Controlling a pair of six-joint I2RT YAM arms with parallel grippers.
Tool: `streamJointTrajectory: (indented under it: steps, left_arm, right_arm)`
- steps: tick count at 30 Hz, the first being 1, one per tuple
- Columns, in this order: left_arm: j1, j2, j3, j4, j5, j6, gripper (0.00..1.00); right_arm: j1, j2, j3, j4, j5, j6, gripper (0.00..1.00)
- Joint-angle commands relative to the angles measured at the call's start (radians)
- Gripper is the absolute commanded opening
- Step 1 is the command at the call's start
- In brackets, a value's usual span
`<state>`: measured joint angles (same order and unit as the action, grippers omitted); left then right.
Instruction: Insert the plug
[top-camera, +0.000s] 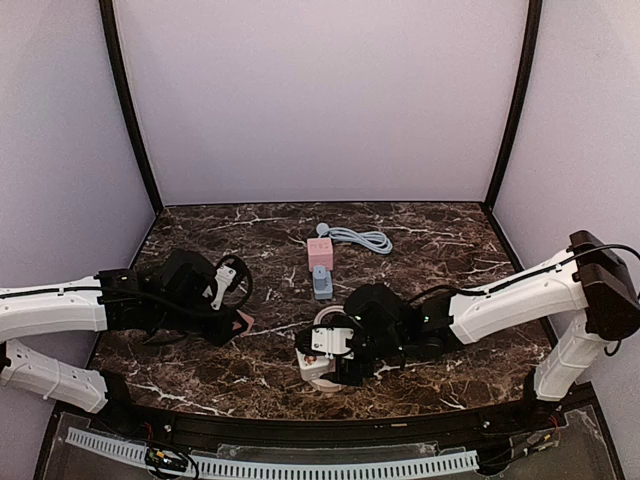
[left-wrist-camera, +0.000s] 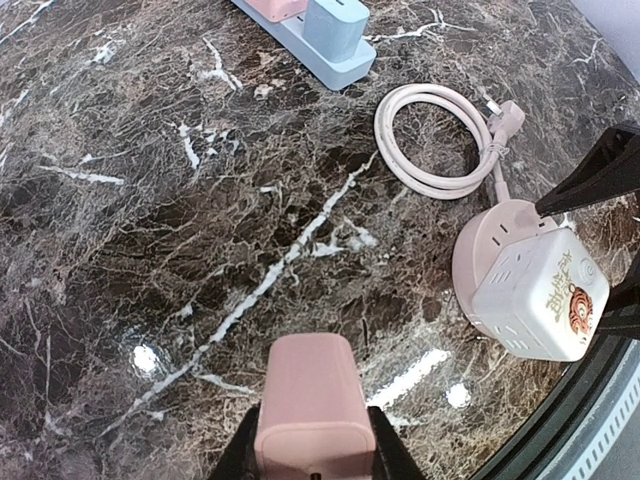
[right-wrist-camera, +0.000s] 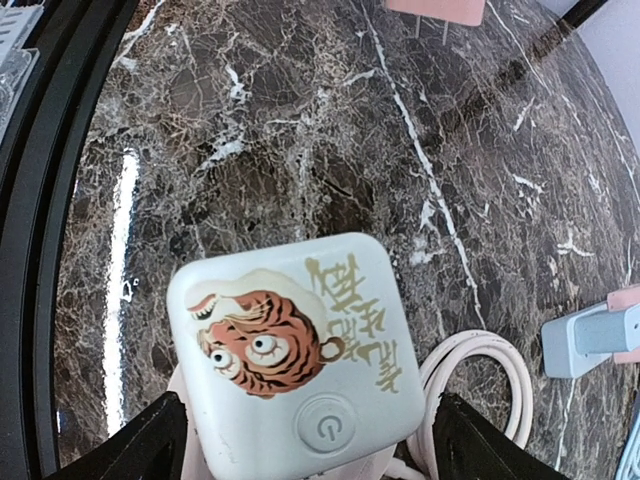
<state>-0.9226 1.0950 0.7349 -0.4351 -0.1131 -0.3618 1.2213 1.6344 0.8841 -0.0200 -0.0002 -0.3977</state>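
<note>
**Item 1, pink plug** (left-wrist-camera: 312, 400): held at the left of the worktop (left-wrist-camera: 150, 250), clear of any socket. It is pinched between the 2 fingers of the left claw (left-wrist-camera: 315, 445), which are pressed shut on its sides.

**Item 2, cube socket** (right-wrist-camera: 290, 340): white, with a tiger print and a power button on top and outlets on its side faces. It is seated on a round pale base (left-wrist-camera: 475, 250) near the front edge of the worktop. The right claw (right-wrist-camera: 310, 400) is spread wide around it, with 1 black finger (right-wrist-camera: 130, 445) beside each of 2 opposite sides, but the cube is not yet gripped.

**Item 3, white cord** (left-wrist-camera: 430, 150): coiled in a loop just beyond the cube and joined to its base. Its own small plug end (left-wrist-camera: 508, 117) lies flat on the worktop.

**Item 4, power strip** (left-wrist-camera: 330, 65): pale blue, placed toward the middle of the worktop, behind the cord. A blue adapter (left-wrist-camera: 335, 22) and a pink adapter (left-wrist-camera: 272, 6) are seated in it. A grey-blue cable (top-camera: 362, 238) is looped beside it at the back.

**Approach:** only bare marble is seen between the pink plug and the cube. The flanks of the cube are covered by the fingers of the right claw. The cord loop is set off to the far side.

**Surround:** pale walls (top-camera: 320, 90) stand on 3 sides.
</note>
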Motion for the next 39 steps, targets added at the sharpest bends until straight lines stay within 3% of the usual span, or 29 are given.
streamJointTrajectory:
  steps: [1, 15, 17, 22, 25, 29, 39]
  left_arm:
    - [0.006, -0.022, -0.037, 0.053, -0.003, 0.01, 0.01]
    - [0.005, -0.025, -0.065, 0.091, 0.031, 0.009, 0.01]
    - [0.005, -0.024, -0.065, 0.09, 0.03, 0.009, 0.01]
    - [0.005, -0.024, -0.064, 0.096, 0.024, 0.01, 0.01]
    - [0.005, -0.02, -0.058, 0.096, 0.021, 0.011, 0.01]
    - [0.006, -0.015, -0.04, 0.074, 0.006, 0.01, 0.01]
    - [0.005, -0.023, 0.035, -0.037, -0.087, -0.007, 0.01]
  right_arm:
    - [-0.035, -0.004, 0.017, 0.053, -0.099, -0.097, 0.84]
    - [-0.108, 0.134, 0.161, -0.038, -0.32, -0.146, 0.79]
    - [-0.114, 0.134, 0.166, -0.04, -0.348, -0.146, 0.74]
    - [-0.12, 0.136, 0.179, -0.031, -0.398, -0.124, 0.43]
    - [-0.122, 0.145, 0.176, -0.002, -0.39, -0.095, 0.42]
    - [-0.122, 0.147, 0.164, 0.097, -0.318, 0.007, 0.4]
    - [-0.078, 0.24, 0.242, 0.26, 0.096, 0.509, 0.41]
